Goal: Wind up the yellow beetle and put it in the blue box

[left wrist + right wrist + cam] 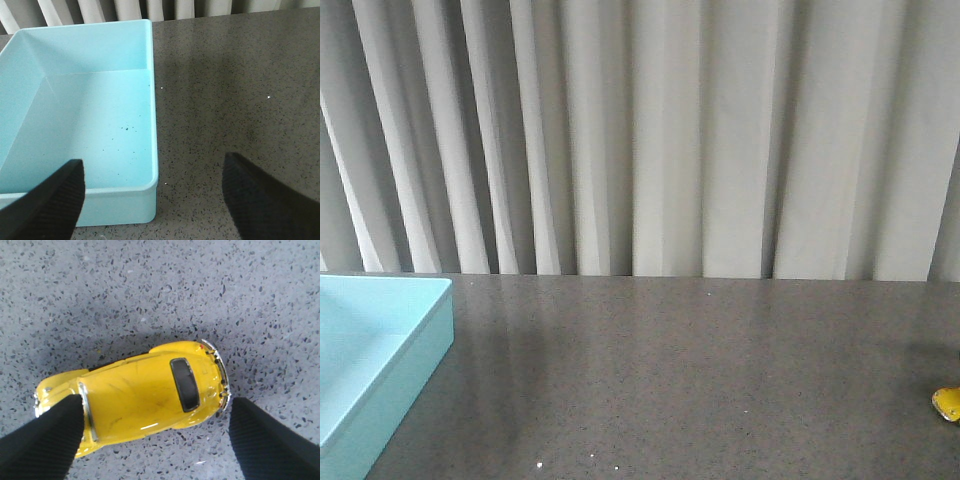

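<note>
Yellow beetle (pixel 145 390) sits on counter (pixel 700 370), far right. Right gripper (pixel 155 440) hovers above it, jaws wide, straddling for a grab. Left gripper (pixel 152 200) waits, jaws wide, by blue box (pixel 150 50).

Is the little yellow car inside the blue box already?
No, the yellow beetle sits on the speckled table, and the blue box holds only tiny dark specks.

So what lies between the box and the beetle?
Only bare table in the front view, from the box to the beetle at the right edge.
</note>
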